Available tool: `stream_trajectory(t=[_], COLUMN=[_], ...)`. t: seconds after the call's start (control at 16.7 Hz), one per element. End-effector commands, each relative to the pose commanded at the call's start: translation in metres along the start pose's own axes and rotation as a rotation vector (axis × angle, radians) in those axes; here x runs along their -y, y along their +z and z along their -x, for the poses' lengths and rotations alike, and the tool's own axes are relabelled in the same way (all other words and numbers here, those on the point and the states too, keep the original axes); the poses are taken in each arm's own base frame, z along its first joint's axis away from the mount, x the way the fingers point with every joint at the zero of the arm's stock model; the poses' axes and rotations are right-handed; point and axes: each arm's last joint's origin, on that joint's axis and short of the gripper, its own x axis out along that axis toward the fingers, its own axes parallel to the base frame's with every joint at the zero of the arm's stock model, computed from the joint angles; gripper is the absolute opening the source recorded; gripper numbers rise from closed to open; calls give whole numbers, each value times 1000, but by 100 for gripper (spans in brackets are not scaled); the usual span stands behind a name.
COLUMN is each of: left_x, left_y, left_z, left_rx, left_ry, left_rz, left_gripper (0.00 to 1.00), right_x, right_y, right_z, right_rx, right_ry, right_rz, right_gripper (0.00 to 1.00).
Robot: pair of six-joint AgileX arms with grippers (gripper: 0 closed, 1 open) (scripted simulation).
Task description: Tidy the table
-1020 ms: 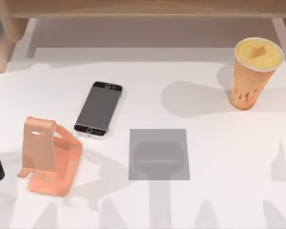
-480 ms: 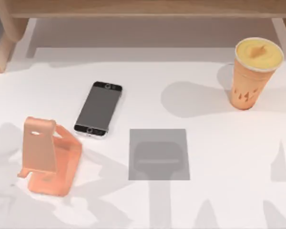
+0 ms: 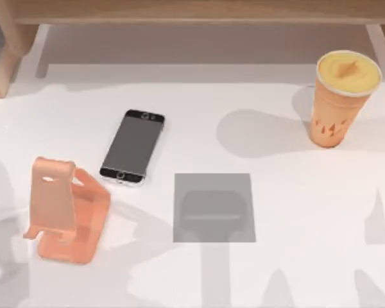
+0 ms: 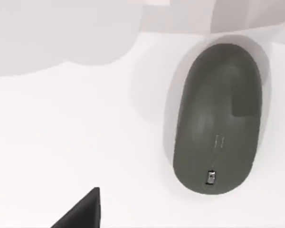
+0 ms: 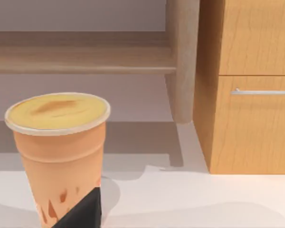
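Note:
The white table (image 3: 308,205) carries a black phone (image 3: 133,147) lying flat left of centre. A salmon phone stand (image 3: 67,212) sits in front of it, near the left side. An orange cup (image 3: 342,96) with a yellow lid stands at the back right. The left wrist view looks down on a dark grey mouse (image 4: 218,118) lying on the table, with a black tip of my left gripper (image 4: 83,213) a little apart from it. The right wrist view faces the cup (image 5: 59,152) from close by, with a black tip of my right gripper (image 5: 83,211) in front of its base.
A small grey square mat (image 3: 214,207) lies at the table's middle. A light wooden shelf (image 3: 192,13) runs along the back. Beside the shelf's post stands a wooden drawer cabinet (image 5: 251,95), to the right of the cup.
The black part of my left arm at the top view's left edge has left that view. The shadows at the left have shifted. Phone, stand, mat and cup have not moved.

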Motion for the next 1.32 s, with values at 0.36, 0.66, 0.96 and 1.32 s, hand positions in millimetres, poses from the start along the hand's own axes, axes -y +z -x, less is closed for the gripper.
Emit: stream_trajectory(t=[0.36, 0.66, 0.96, 1.32], left_x=[-16, -16, -15, -7], left_y=[-7, -6, -6, -8], left_z=[-7, -12, -52, -96], left_rx=[-11, -11, -11, -11], left_ry=[-106, -108, -106, -106], left_rz=[-77, -77, -77, -77], left_gripper=[100, 100, 100, 100], right_x=[0, 0, 0, 0], right_y=[0, 0, 0, 0], right_z=[0, 0, 0, 0], right_rx=[0, 0, 0, 0], right_ry=[0, 0, 0, 0], right_rz=[0, 0, 0, 0], right_gripper=[100, 100, 100, 100])
